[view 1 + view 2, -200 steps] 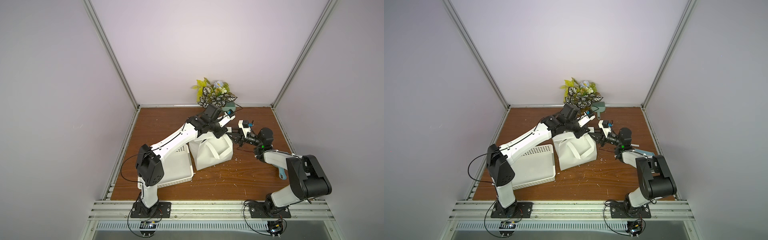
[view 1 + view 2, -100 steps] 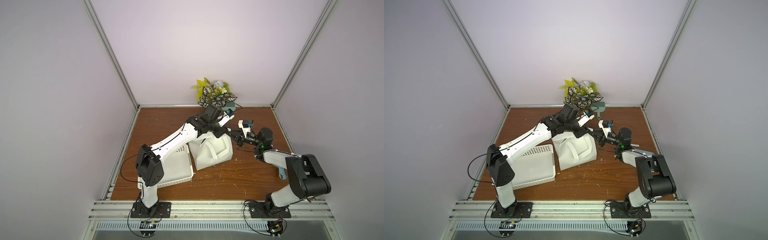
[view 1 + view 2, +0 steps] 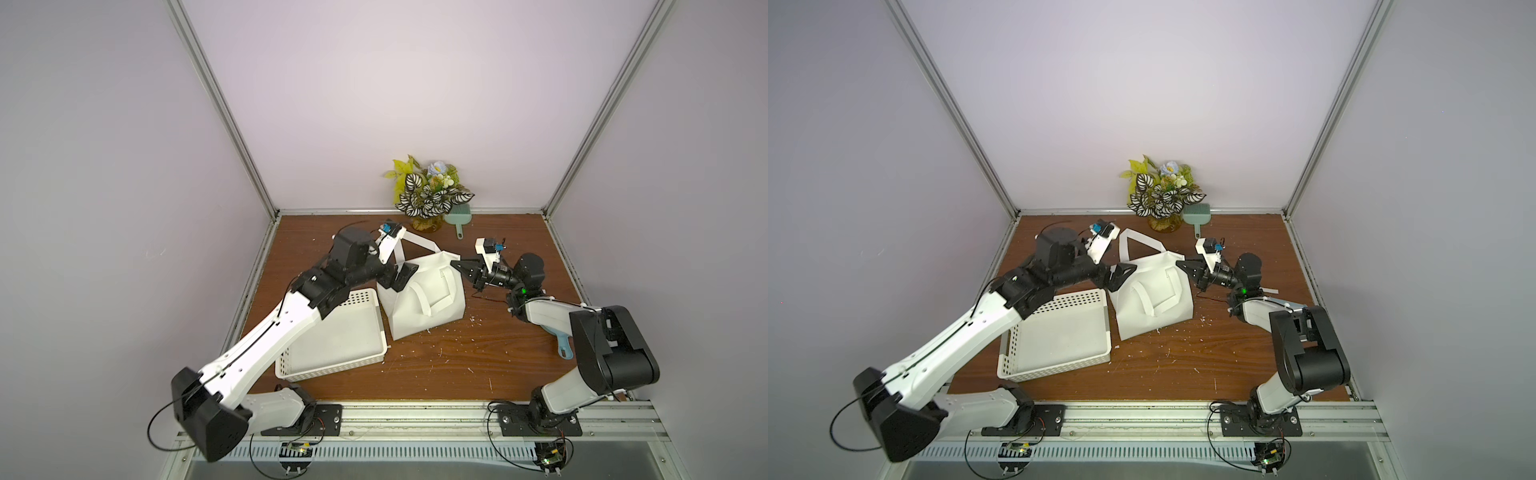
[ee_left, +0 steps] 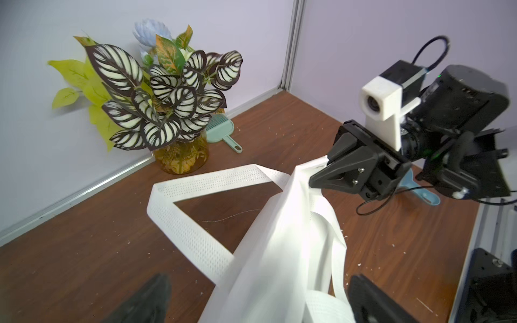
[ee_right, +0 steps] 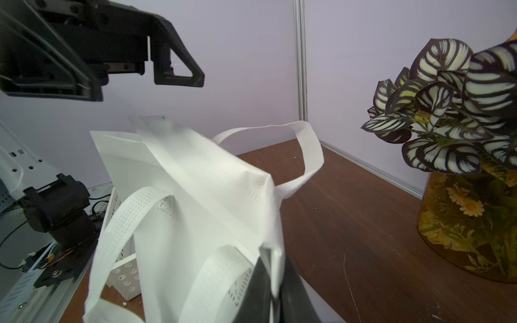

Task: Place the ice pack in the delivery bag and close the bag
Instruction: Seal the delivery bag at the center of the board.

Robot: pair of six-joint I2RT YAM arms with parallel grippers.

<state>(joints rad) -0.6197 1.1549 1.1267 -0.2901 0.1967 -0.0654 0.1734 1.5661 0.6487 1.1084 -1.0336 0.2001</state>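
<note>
The delivery bag (image 3: 428,299) (image 3: 1154,303) stands slumped mid-table, white, its mouth pressed nearly flat, one strap handle (image 4: 195,181) lying out behind it. At its right upper corner my right gripper (image 3: 459,266) (image 3: 1183,266) (image 5: 275,293) is shut on the rim, also seen in the left wrist view (image 4: 321,174). At the bag's left upper corner my left gripper (image 3: 402,276) (image 3: 1121,276) (image 4: 260,304) is open, its fingers (image 5: 179,70) spread above the bag, clear of the cloth (image 4: 279,251). No ice pack shows in any view.
A white perforated basket (image 3: 328,370) sits against the bag's left side under my left arm. A vase of leaves (image 3: 428,195) and a green brush (image 3: 457,220) stand at the back wall. A blue-handled tool (image 3: 563,343) lies under my right arm. Crumbs dot the wood.
My left gripper opened, let go of the bag's rim and drew back to the left. My right gripper closed on the rim's right corner. A strap handle fell out behind the bag.
</note>
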